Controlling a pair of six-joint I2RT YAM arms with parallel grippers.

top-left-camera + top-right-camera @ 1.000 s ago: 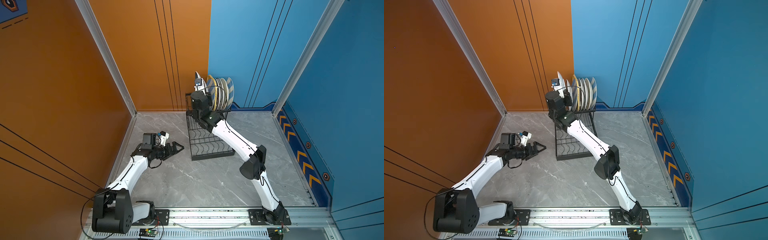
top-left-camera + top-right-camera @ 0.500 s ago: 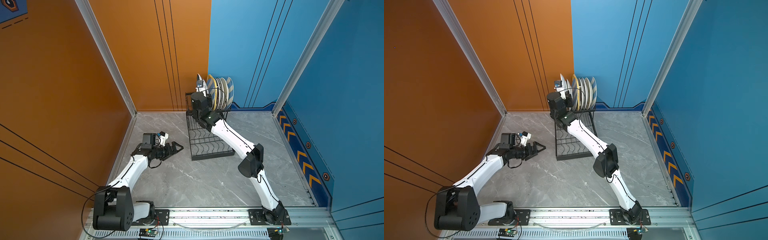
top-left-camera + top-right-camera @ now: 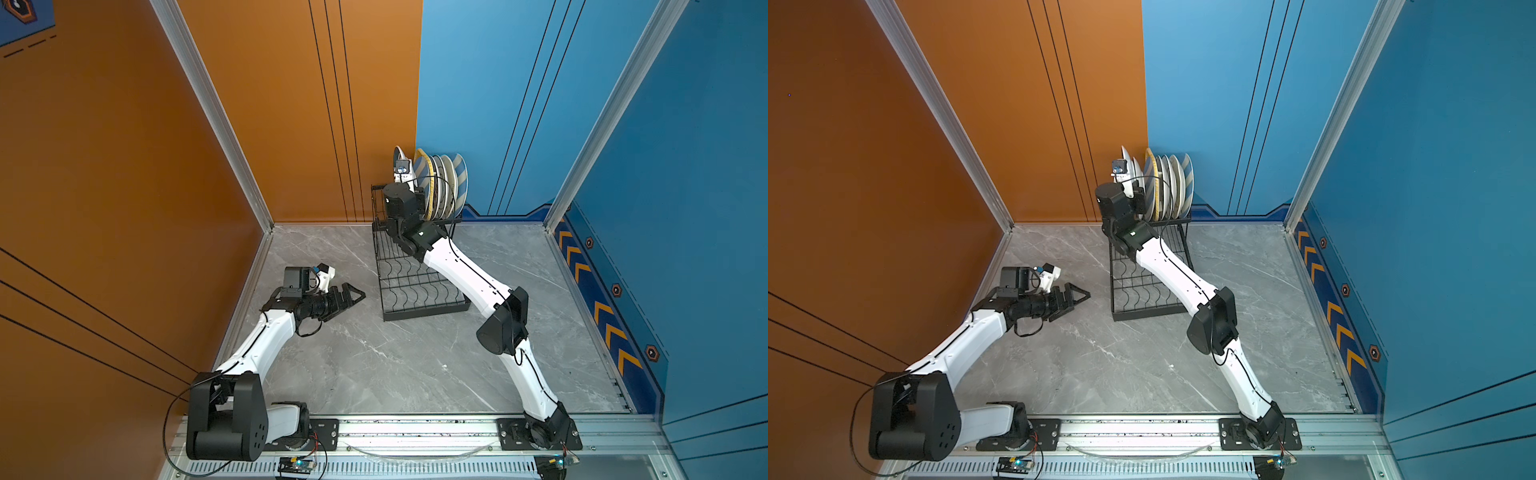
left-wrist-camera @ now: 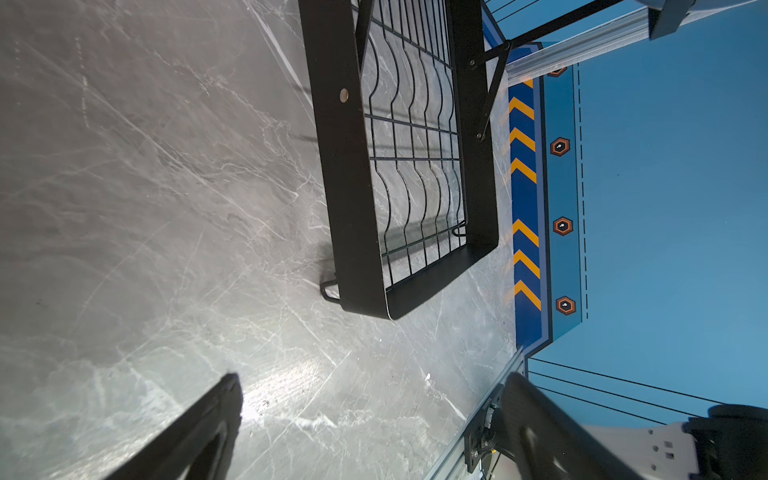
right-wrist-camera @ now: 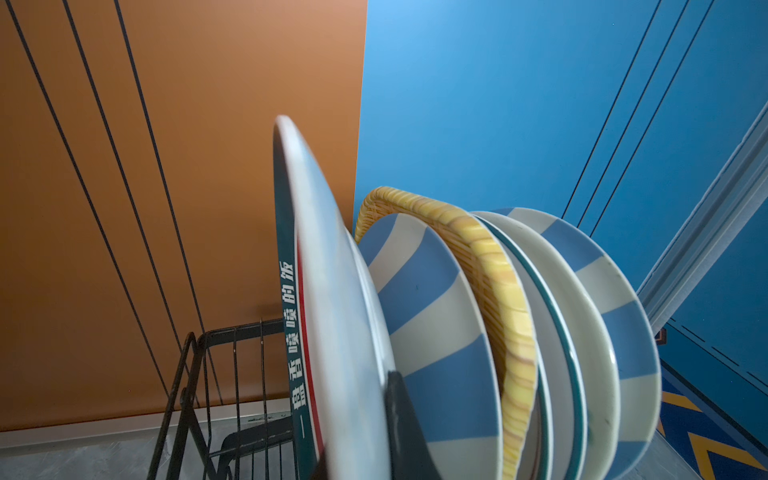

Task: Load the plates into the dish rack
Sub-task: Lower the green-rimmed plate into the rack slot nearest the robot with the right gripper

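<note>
Left hand: fingers apart, nothing between them, parked low over the grey marble tabletop, pointing at the dish rack but well short of it. Not in play.

Rack's lower wavy-wire grid is bare. All plates sit in the raised tier at the far end, on edge in a row. No plate on the tabletop in either top view, so I read this as the last one going in.

Right hand: clamped on the teal-rimmed plate with the printed characters, at the left end of that row. One finger shows, wedged between that plate's face and the next plates. The other finger is hidden behind it. The plate stands taller than its neighbours. Its bottom edge is hidden, so I can't tell whether it's in a slot.

Rightward from it: a white plate nearly touching, a blue-striped plate, the yellow woven plate, more white ones, and a second striped plate closing the row.

Risks as I see them:
- Letting go before the rim is seated: plate tips left or drops through the bars.
- Pushing right to seat it: packed row, so one shove leans the whole lot.
- Pulling out: that finger drags the white or striped plate with it.
- Right forearm lies over the lower grid. A snag there shifts the rack on the smooth tabletop.
</note>
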